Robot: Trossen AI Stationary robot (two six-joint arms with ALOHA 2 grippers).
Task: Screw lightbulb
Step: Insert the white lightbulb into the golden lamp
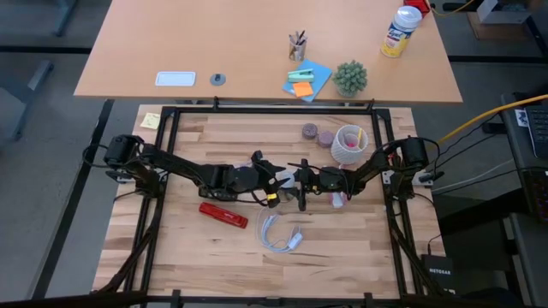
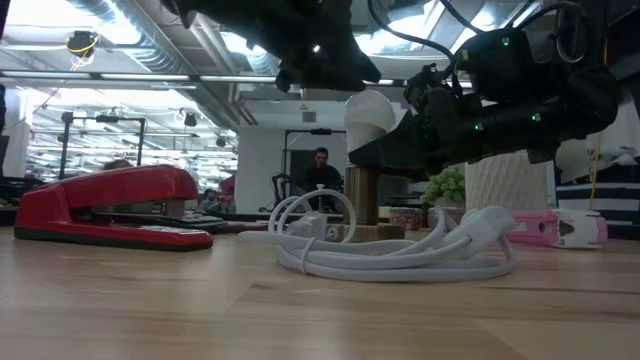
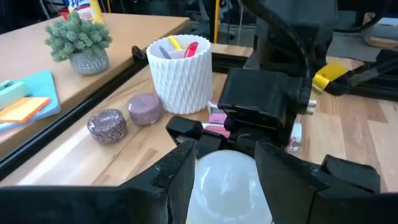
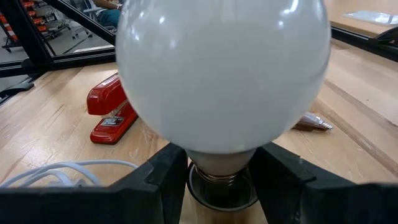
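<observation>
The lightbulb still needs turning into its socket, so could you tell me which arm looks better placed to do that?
Probably the left. The left gripper has its fingers just above the lightbulb globe, while the right gripper has its fingers at the bulb's neck below, so it seems suited to steadying.

A red stapler (image 1: 223, 214) lies beside a coiled white cable (image 1: 280, 233)

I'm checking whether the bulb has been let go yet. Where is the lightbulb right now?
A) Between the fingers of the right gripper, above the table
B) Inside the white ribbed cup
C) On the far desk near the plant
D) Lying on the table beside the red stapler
A: the lightbulb sits between the right gripper's fingers at its neck, with the left gripper's fingers above its dome.
</observation>
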